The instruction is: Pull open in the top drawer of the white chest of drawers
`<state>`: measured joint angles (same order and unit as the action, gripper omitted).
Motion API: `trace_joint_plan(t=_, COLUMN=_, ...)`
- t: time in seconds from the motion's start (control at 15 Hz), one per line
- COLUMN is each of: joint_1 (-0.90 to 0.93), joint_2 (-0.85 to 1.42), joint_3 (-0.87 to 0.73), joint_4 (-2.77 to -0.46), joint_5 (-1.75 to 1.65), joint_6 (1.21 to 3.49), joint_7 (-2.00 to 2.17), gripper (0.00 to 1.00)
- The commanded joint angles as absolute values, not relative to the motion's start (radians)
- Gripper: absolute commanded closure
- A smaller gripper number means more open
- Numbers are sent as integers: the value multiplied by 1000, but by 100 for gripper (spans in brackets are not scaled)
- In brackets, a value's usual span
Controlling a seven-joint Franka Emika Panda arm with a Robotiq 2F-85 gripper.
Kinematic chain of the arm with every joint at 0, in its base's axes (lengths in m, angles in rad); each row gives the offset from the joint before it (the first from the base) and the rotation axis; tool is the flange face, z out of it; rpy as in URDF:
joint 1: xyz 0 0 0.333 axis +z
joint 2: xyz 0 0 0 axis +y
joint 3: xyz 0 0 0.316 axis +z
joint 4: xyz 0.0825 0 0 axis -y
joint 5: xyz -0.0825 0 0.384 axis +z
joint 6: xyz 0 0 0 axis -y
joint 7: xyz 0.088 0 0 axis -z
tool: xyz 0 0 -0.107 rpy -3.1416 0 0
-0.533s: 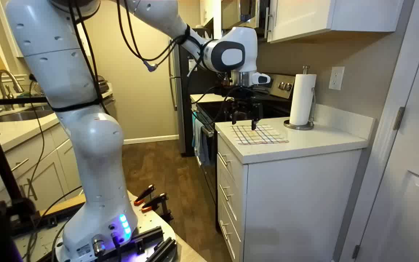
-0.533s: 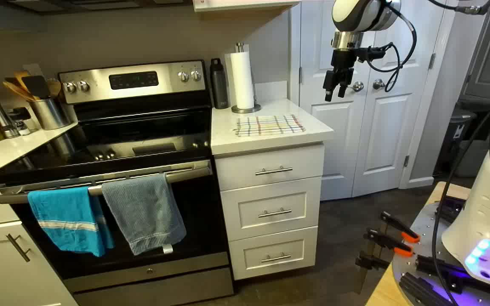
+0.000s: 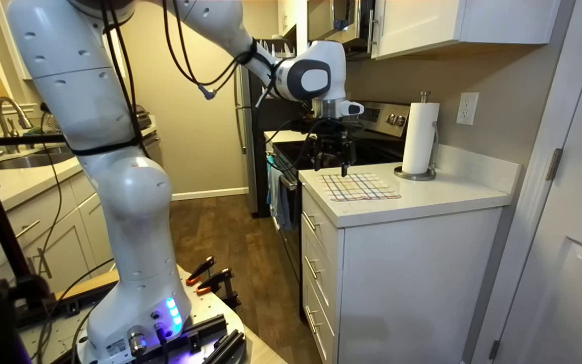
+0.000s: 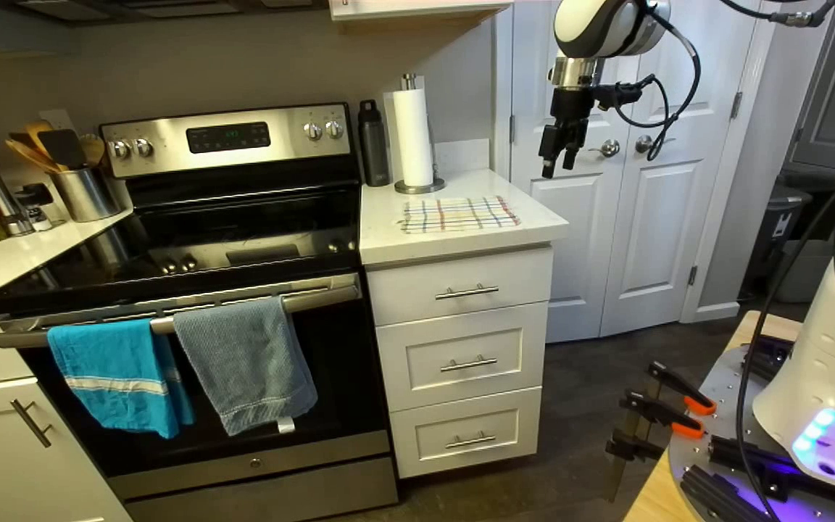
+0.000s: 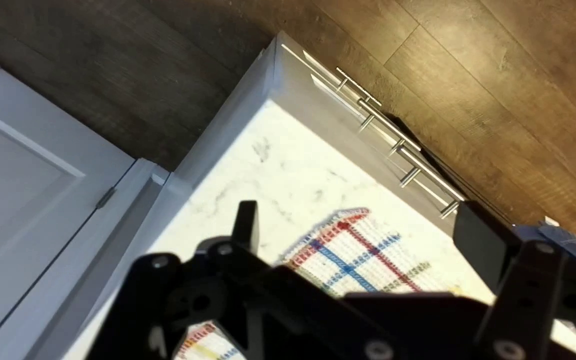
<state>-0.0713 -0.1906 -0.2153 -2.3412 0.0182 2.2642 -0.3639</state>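
The white chest of drawers stands beside the stove and also shows in an exterior view. Its top drawer is shut, with a flat white front and a horizontal metal bar handle. In the wrist view the nearest bar handle shows beyond the countertop edge, close to the right finger in the picture. My gripper points down, open and empty, above the countertop's front part. It also shows in an exterior view. In the wrist view the gripper's fingers are wide apart with nothing between them.
A checked cloth lies flat on the pale countertop. A paper towel roll and a dark bottle stand at the back. The black stove with hanging towels adjoins the chest. A wall cabinet hangs above.
My gripper has moved a short way left in both exterior views, still above the countertop. The top drawer and the cloth have not moved.
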Motion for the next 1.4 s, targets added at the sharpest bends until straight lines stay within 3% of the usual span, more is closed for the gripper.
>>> trace_joint_plan(t=0.0, joint_1=-44, joint_2=-259, joint_3=-104, joint_4=-2430, joint_5=-101, joint_6=2370, joint_7=-310, gripper=0)
trace_joint_plan(t=0.73, joint_1=70, joint_2=-306, joint_3=231, joint_4=-2660, joint_5=-661, joint_6=2490, joint_7=-31, gripper=0)
trace_joint_plan(t=1.33, joint_1=89, joint_2=-274, joint_3=186, joint_4=-2609, joint_5=-584, joint_6=2451, joint_7=-56, gripper=0)
